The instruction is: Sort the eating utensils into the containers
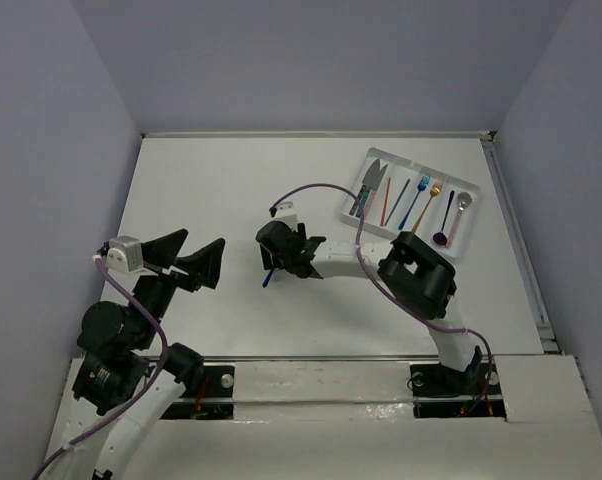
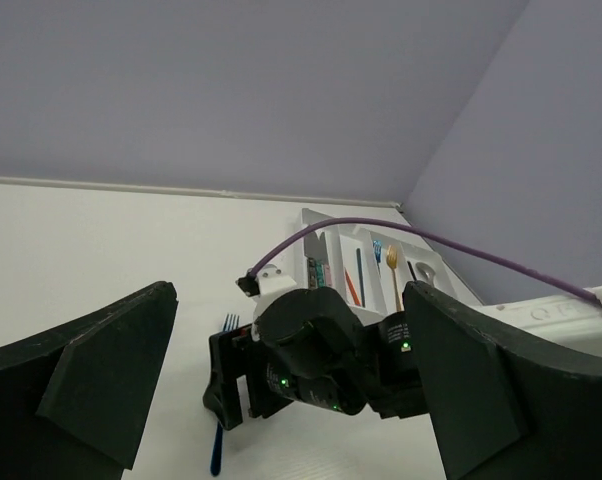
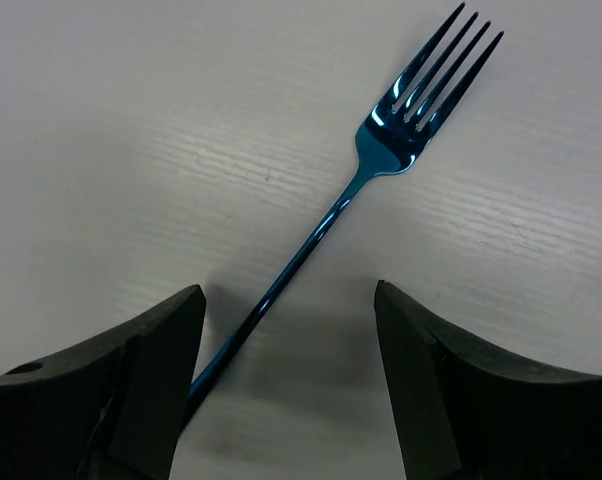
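Note:
A metallic blue fork (image 1: 268, 276) lies flat on the white table, left of centre. My right gripper (image 1: 284, 263) hangs just above its handle, jaws open. In the right wrist view the fork (image 3: 381, 165) runs diagonally, tines to the upper right. Its handle passes close beside the left finger (image 3: 151, 350), and the gripper (image 3: 289, 300) is not closed on it. The left wrist view shows the fork (image 2: 219, 430) under the right gripper's fingers (image 2: 226, 385). My left gripper (image 1: 201, 242) is open and empty, raised to the left. The translucent-white tray (image 1: 421, 165) at the far right holds several coloured utensils in its compartments.
The right arm's purple cable (image 1: 321, 190) arcs between the wrist and the tray. The tray also shows in the left wrist view (image 2: 326, 240), behind the right wrist. Grey walls enclose the table on three sides.

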`<action>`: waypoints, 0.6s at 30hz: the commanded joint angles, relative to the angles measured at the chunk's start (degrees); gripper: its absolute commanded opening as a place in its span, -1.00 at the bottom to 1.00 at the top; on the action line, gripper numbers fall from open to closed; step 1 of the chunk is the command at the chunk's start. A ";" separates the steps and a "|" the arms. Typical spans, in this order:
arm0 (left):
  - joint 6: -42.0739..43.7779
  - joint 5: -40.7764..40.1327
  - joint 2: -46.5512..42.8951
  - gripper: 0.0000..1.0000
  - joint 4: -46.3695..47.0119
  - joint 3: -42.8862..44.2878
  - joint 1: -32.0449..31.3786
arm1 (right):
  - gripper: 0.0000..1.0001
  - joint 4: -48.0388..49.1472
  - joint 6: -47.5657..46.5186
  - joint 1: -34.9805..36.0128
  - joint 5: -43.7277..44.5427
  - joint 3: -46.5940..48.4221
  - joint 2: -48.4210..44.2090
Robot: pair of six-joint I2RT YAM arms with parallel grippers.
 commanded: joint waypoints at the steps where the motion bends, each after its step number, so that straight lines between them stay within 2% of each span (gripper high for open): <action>1: 0.54 1.37 0.93 0.98 3.22 -0.19 0.19 | 0.45 -2.78 2.67 -0.54 2.53 5.23 3.23; 7: 0.45 1.11 0.58 0.98 3.22 -0.19 0.19 | 0.20 -5.59 1.26 -0.54 2.61 10.23 8.51; 8: 0.45 1.11 0.76 0.98 3.13 -0.19 0.19 | 0.03 -7.07 1.17 -0.54 2.79 12.07 10.08; 16: 0.54 1.20 0.85 0.98 3.31 -0.19 0.19 | -0.52 -8.67 1.87 -0.54 3.76 12.44 11.42; 18: 0.54 1.29 0.76 0.98 3.31 -0.19 0.19 | -0.78 -9.29 2.23 -0.54 4.46 12.27 11.42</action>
